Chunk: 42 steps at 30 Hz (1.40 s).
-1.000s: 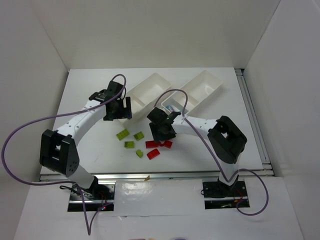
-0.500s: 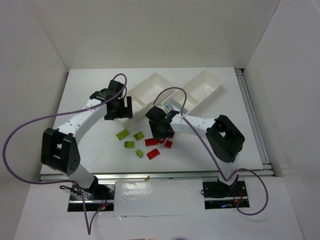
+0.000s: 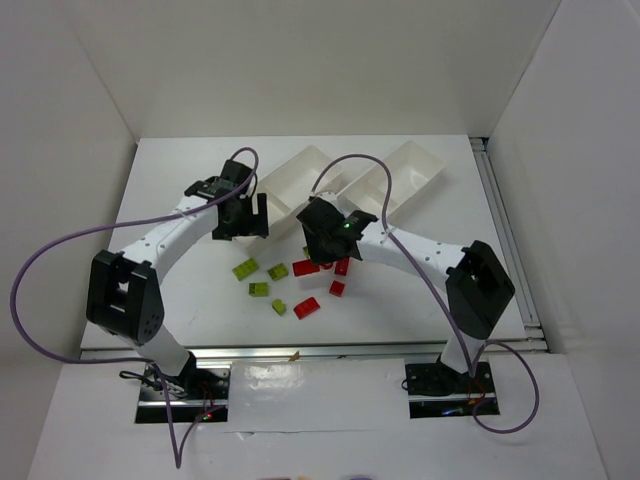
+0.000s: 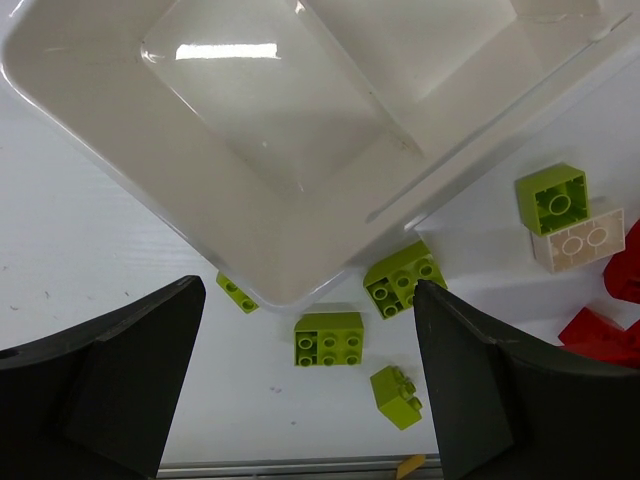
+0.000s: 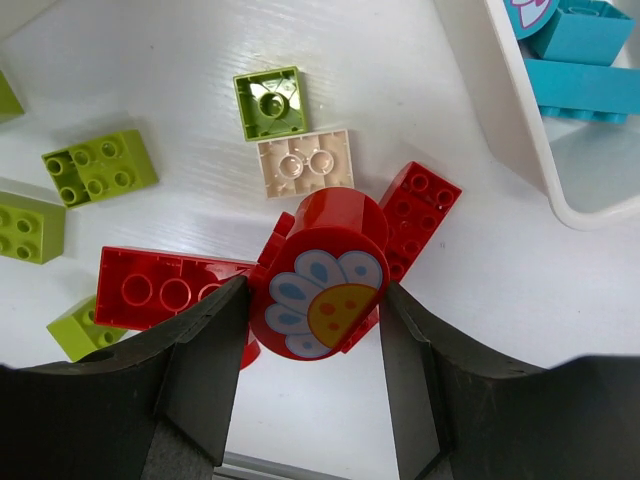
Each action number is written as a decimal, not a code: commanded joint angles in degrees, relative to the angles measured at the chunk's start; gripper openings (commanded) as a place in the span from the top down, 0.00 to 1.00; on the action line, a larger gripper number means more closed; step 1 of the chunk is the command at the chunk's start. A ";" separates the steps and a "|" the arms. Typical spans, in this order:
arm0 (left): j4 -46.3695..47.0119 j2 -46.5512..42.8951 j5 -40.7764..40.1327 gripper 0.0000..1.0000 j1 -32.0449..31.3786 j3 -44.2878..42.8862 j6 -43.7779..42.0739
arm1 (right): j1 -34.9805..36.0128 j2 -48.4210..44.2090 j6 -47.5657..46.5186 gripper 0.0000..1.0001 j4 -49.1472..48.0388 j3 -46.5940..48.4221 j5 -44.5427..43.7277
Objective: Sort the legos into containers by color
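Right gripper (image 5: 312, 292) pinches red flower-faced round brick (image 5: 320, 265) between its pads, cyan bricks (image 5: 585, 60) in white tray (image 5: 500, 110) up-right of it; likely light, rigid, slick, best held across curved flanks; left gripper (image 4: 308, 300) gapes empty over lime bricks (image 4: 330, 338).

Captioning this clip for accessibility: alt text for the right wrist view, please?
The right gripper is closed on a round red lego printed with a daisy, over a white table. Red legos, a beige lego and lime green legos lie around it, and a white tray holding cyan legos sits at upper right.
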<state>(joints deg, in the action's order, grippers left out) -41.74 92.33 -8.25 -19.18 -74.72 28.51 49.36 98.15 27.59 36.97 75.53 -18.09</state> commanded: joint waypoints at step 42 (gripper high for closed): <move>0.60 1.62 -0.63 0.04 -0.77 -2.54 -1.44 | -0.67 4.51 -0.17 0.29 -6.47 -3.46 5.52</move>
<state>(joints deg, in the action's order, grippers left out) -41.54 93.69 -8.29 -19.70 -75.66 28.40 49.08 106.13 27.44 32.80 72.55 -12.60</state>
